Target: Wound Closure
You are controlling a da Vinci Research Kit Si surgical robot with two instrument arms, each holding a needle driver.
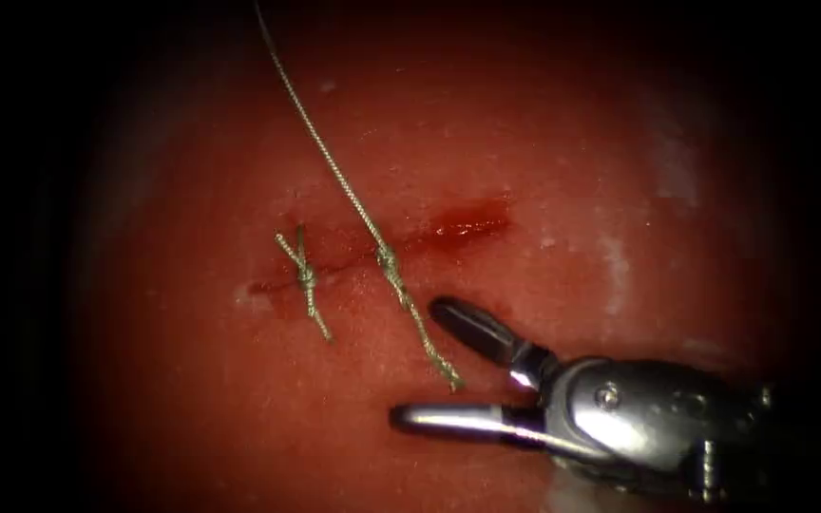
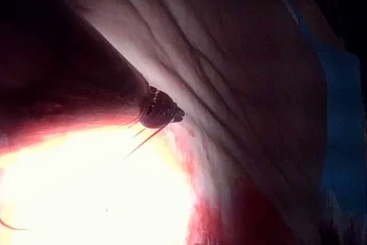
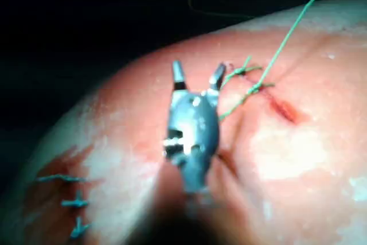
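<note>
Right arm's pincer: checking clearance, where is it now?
Endoscope view: the right arm's steel pincer, open and empty, straddles the braided thread tail below the cut.

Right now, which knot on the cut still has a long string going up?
The right knot, nearest the right tool's open, empty jaws; the left knot has short ends only.

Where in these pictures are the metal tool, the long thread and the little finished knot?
right tool [image 1: 434, 366], endoscope view: midway between its open jaw tips.
long thread [image 1: 320, 141], endoscope view: mid-strand above the cut.
finished knot [image 1: 306, 276], endoscope view: its knotted centre on the cut.
</note>
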